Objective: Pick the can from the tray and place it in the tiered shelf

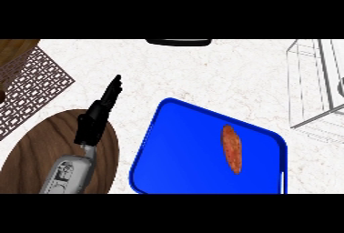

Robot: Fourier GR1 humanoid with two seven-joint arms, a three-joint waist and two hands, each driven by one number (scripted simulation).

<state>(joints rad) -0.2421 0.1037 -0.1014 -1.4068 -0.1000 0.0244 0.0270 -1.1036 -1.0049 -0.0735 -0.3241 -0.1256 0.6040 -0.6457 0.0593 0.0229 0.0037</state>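
Note:
A blue tray (181, 150) lies on the white marbled counter at lower centre. On it rests an orange-brown sweet potato (232, 148); no can shows on the tray or anywhere else. My left hand (101, 109) stretches out left of the tray with straight fingers, holding nothing, above the edge of a round wooden board. A wire tiered shelf (316, 86) stands at the right edge of the counter, and the edge of a grey rounded thing can be seen in it. My right hand does not show.
A round dark wooden board (40, 145) lies at lower left under my left forearm. A brown perforated mat (33, 86) sits at the far left. A black object (179, 42) peeks in at the top edge.

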